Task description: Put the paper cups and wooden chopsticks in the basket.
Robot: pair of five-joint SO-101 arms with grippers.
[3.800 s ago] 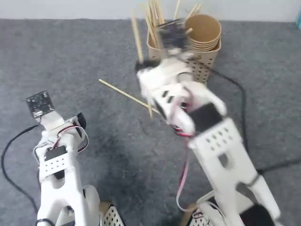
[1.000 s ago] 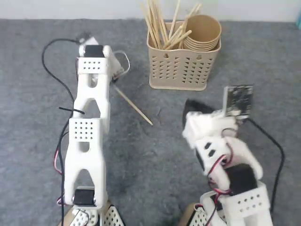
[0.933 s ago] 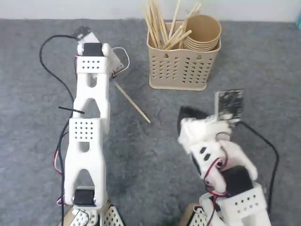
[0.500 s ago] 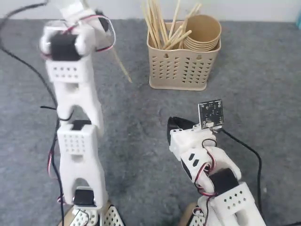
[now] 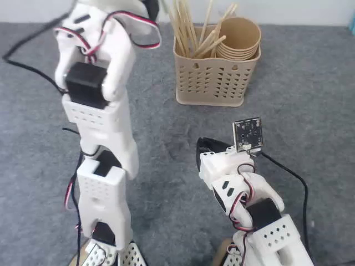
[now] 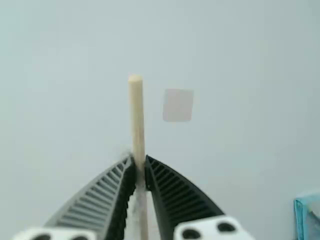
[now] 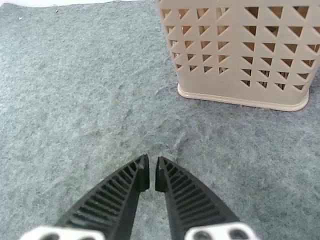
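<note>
The beige perforated basket point(image 5: 213, 77) stands at the back of the grey carpet, holding several wooden chopsticks point(image 5: 188, 27) on end and a stack of paper cups point(image 5: 239, 36). My left arm is raised high at the back left, its gripper point(image 6: 140, 172) shut on one wooden chopstick point(image 6: 136, 115) that points up against a pale wall. In the high view that gripper point(image 5: 152, 6) sits at the top edge beside the basket's left rim. My right gripper point(image 7: 152, 175) is shut, with nothing in it, low over the carpet a short way in front of the basket point(image 7: 235, 50).
Grey carpet point(image 5: 310, 94) spreads all round the basket. A black cable point(image 5: 33, 47) trails over the carpet at the left, another point(image 5: 294, 177) at the right. A blue object point(image 6: 307, 217) shows at the edge of the left wrist view.
My left arm has lifted the chopstick off the carpet and swung up and right toward the basket. My right arm drew back toward the front and has since kept still.
</note>
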